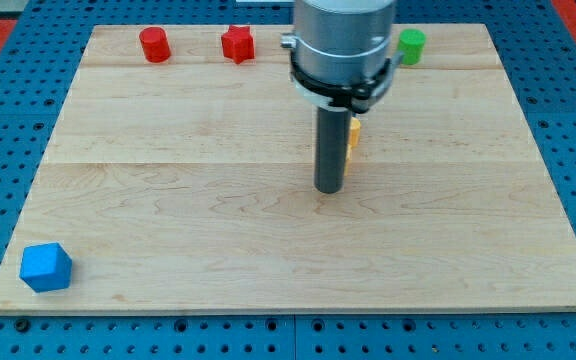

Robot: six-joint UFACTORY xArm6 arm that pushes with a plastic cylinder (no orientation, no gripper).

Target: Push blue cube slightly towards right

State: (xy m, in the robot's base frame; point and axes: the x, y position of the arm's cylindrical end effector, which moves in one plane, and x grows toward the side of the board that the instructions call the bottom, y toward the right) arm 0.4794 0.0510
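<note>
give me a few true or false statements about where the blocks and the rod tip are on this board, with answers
1. The blue cube sits near the board's bottom left corner. True.
2. My tip touches the blue cube. False: it stands near the board's middle, far from the cube.
3. The red cylinder and red star lie along the view's top edge. True.
4. The green cylinder lies at the view's bottom right. False: it is at the top, right of the arm.
5. A yellow block shows partly behind the rod. True.
</note>
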